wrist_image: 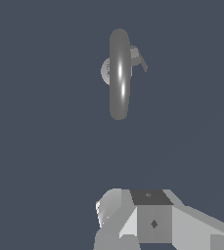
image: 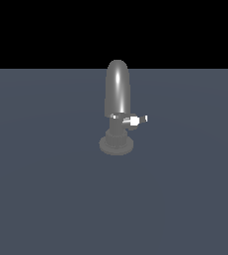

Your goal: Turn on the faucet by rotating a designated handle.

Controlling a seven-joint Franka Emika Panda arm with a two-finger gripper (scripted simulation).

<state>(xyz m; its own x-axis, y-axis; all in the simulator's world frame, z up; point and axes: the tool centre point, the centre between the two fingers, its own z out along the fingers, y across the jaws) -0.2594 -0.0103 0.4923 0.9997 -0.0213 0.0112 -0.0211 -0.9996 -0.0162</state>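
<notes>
Looking down from the wrist view, the gripper (wrist_image: 133, 219) shows up only as a blocky grey-and-white cluster, and I honestly cannot tell whether its fingers are spread or closed. The faucet (image: 117, 107) stands well apart from the gripper, out ahead of it, with nothing but plain blue-grey floor (image: 41, 194) between them. The handle (image: 134, 120) juts sideways from the faucet's narrow neck, on the exterior view's right, above the round ridged base. In the exterior view the arm isn't visible at all, and the floor runs bare on every side of the faucet.
</notes>
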